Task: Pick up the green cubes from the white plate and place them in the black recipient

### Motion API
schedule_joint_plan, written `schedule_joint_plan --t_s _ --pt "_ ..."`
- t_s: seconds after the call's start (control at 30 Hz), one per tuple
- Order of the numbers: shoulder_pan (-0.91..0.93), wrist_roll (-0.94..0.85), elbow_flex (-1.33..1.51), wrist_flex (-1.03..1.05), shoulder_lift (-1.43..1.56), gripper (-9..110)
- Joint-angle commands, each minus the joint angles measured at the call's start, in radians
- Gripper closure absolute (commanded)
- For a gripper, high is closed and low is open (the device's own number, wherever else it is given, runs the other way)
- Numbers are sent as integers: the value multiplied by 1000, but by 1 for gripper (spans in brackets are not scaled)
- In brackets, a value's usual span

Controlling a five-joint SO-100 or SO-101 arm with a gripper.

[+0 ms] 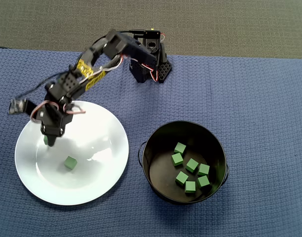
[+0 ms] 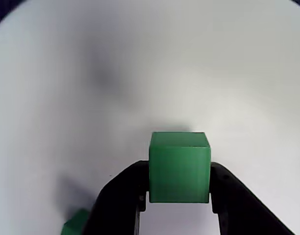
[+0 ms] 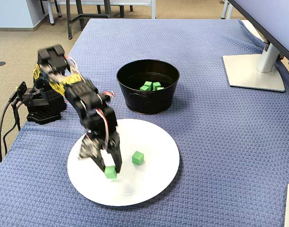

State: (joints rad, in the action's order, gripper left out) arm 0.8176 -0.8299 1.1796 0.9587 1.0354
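Observation:
The white plate (image 1: pixel 106 163) (image 3: pixel 163 142) lies on the blue cloth, left of the black recipient (image 1: pixel 151 148) (image 3: pixel 135 101) in the overhead view. My gripper (image 1: pixel 49 141) (image 2: pixel 178 171) (image 3: pixel 111 170) is low over the plate's left part, shut on one green cube (image 2: pixel 179 164) (image 3: pixel 110 172). I cannot tell whether that cube still touches the plate. A second green cube (image 1: pixel 70 162) (image 3: pixel 138 158) (image 2: pixel 75 225) lies loose on the plate just beside it. Several green cubes (image 1: pixel 191 165) (image 3: pixel 150 86) rest on the recipient's floor.
The arm's base (image 1: pixel 152 66) (image 3: pixel 40 106) stands behind the plate, with cables trailing off the table's side. In the fixed view a monitor stand (image 3: pixel 253 71) occupies the far right. The blue cloth (image 1: pixel 259 98) covers the table.

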Motion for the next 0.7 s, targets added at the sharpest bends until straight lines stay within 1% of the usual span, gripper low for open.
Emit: schedule_joint_plan --t_s 0.0,0.13,0.27,0.47,0.67 --pt "-12 114 101 -15 347 101" --pt "-118 255 126 74 548 101" --pt "-301 325 158 147 658 101" --pt "-627 434 276 97 653 102" --pt "-891 520 328 48 588 102"
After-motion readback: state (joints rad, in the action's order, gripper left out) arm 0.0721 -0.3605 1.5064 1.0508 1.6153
